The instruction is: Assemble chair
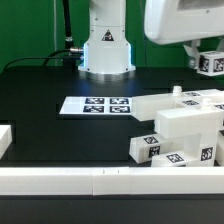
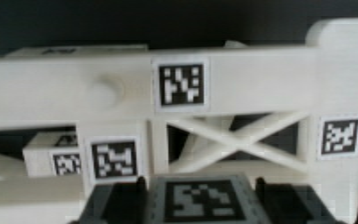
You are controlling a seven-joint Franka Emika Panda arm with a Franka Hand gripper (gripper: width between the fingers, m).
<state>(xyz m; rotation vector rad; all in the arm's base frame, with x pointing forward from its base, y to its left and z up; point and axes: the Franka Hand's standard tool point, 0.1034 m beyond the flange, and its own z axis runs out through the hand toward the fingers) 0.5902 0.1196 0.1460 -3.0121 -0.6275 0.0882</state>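
The partly built chair (image 1: 190, 128) stands on the black table (image 1: 40, 100) at the exterior view's right, just behind the white border rail (image 1: 100, 182). Its stacked blocks show several square tags. From the wrist, its X-ribbed panel (image 2: 229, 142) faces the camera under a thick tagged crossbar (image 2: 181, 82).

Above the assembly and apart from it hangs one more tagged white part (image 1: 211, 64), clamped between the dark fingers of the gripper (image 2: 197, 202), whose jaws are closed tight on it. What kind of part it is cannot be made out.

The marker board (image 1: 97, 104) lies flat near the table's middle, in front of the arm's base (image 1: 105, 52), and a small white piece (image 1: 5, 140) sits at the exterior view's left edge.

The step in hand looks like carrying the gripped part to the chair for joining. The next move would call for squaring the part over its seat on the assembly, then lowering it straight, since a tilted entry could jam or push the loose stack aside.
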